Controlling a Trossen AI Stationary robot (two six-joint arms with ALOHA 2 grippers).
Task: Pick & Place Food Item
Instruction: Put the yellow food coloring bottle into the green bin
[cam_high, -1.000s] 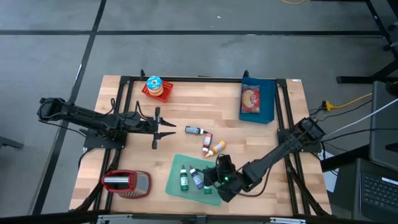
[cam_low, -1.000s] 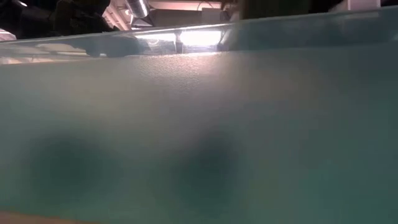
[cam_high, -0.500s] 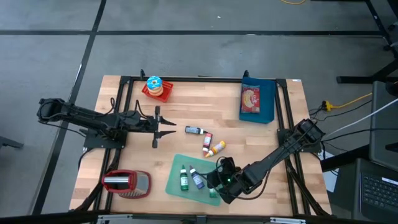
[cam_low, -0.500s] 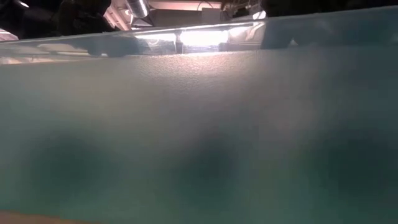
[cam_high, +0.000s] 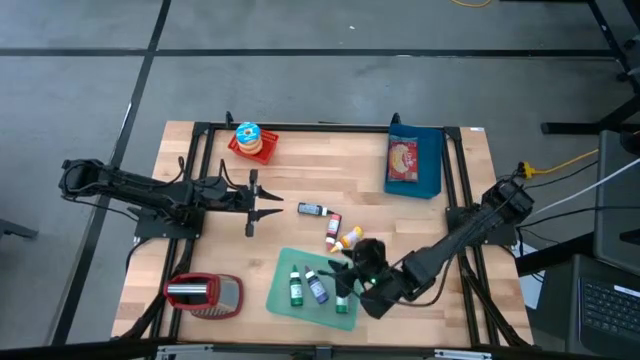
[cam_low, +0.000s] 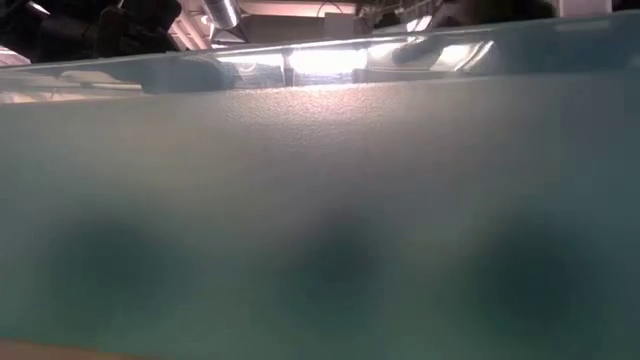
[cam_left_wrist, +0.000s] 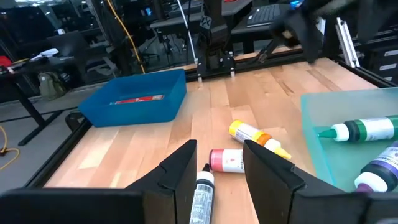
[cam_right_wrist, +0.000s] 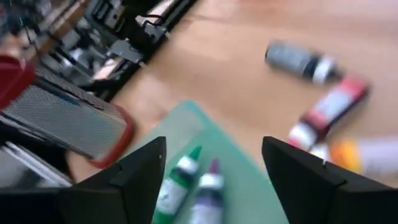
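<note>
— While hanging high at the near side, spread wide and empty: right gripper (cam_high: 342, 282), over the right end of the green mat (cam_high: 283, 303).
— On that mat, side by side: green bottle (cam_high: 295, 288), purple bottle (cam_high: 318, 288), second green bottle (cam_high: 341, 302) just beside the fingers.
— Left of the mat, red grater (cam_high: 203, 294). Farther, on bare wood: yellow bottle (cam_high: 348, 238), red bottle (cam_high: 333, 228), black bottle (cam_high: 313, 210).
— Left of the black bottle, left gripper (cam_high: 252, 204), fingers apart, holding nothing. Far right, blue tray (cam_high: 432, 170).
</note>
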